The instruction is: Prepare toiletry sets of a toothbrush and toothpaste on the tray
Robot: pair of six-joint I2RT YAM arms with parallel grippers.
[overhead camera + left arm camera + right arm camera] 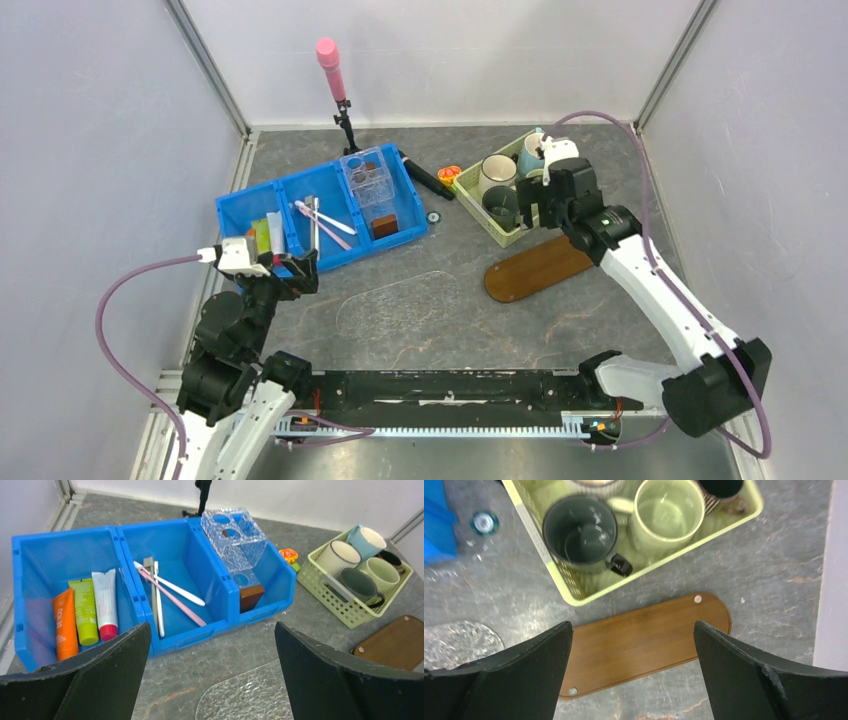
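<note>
Pink and white toothbrushes (172,597) lie in the middle compartment of the blue bin (220,595). Orange (65,625), green (85,610) and white red-capped (106,602) tubes lie in its left compartment. The dark-brown tray (540,268) lies bare on the table and also shows in the right wrist view (644,640). Mugs, one dark (581,532) and one pale green (669,515), stand in the pale green basket (574,597). My left gripper (211,630) is open and empty, just in front of the bin. My right gripper (632,627) is open and empty above the tray, beside the basket.
A clear acrylic holder (235,540) and a brown block (250,596) sit in the bin's right compartment. A clear oblong plate (400,300) lies at the table's middle. A pink-topped stand (330,60), a black object (425,180) and an orange toy (449,174) stand at the back.
</note>
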